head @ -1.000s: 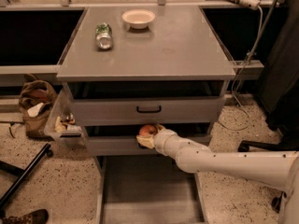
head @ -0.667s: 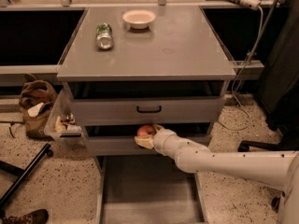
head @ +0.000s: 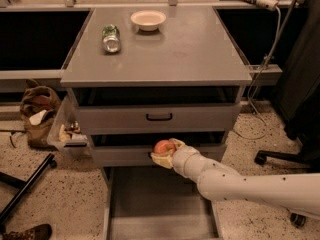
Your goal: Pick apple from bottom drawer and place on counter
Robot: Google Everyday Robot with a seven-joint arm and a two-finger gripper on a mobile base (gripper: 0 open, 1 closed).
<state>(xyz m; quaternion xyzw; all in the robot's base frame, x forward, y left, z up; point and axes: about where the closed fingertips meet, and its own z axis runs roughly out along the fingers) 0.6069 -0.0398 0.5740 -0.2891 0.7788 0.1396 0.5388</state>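
The red apple (head: 163,146) with a yellowish patch is held in my gripper (head: 165,153), whose pale fingers close around it. The gripper is in front of the second drawer's face, above the pulled-out bottom drawer (head: 160,204), whose flat grey floor shows bare. My white arm reaches in from the lower right. The grey counter (head: 175,49) lies above, well higher than the apple.
On the counter stand a white bowl (head: 148,19) and a can lying on its side (head: 111,38). A drawer with a black handle (head: 159,117) sits above the gripper. A brown bag (head: 37,111) and a bin of clutter (head: 67,131) are at the left; a chair base (head: 280,159) is at the right.
The gripper with the apple has risen slightly in front of the second drawer; nothing else moved.
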